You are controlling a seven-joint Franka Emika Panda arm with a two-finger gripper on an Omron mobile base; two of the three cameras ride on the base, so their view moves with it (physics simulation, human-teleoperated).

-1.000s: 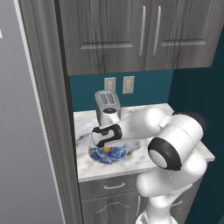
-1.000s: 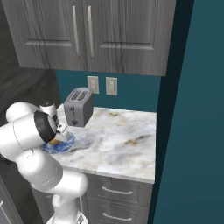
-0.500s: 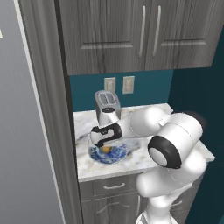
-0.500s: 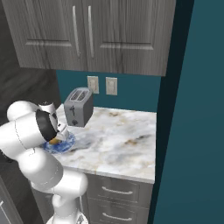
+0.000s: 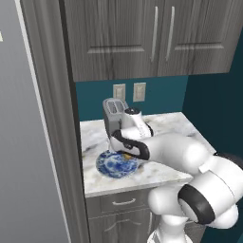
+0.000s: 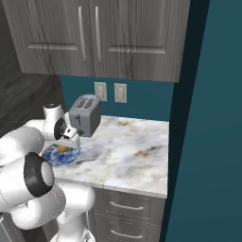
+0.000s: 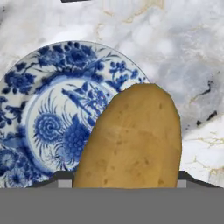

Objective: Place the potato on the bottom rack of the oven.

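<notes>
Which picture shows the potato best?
The hand view: the potato looms large there, golden-brown, above the blue plate. In the right base view it is a small golden spot beside the toaster. In the left base view just a sliver peeks out under the arm.

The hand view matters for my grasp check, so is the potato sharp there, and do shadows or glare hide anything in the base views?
Hand view: the potato is close, large and slightly soft-edged, clear of glare, above the plate. Left base view: even light, with the arm covering most of the potato. Right base view: the toaster casts no visible shadow on the counter, and the potato reads small but clear.
</notes>
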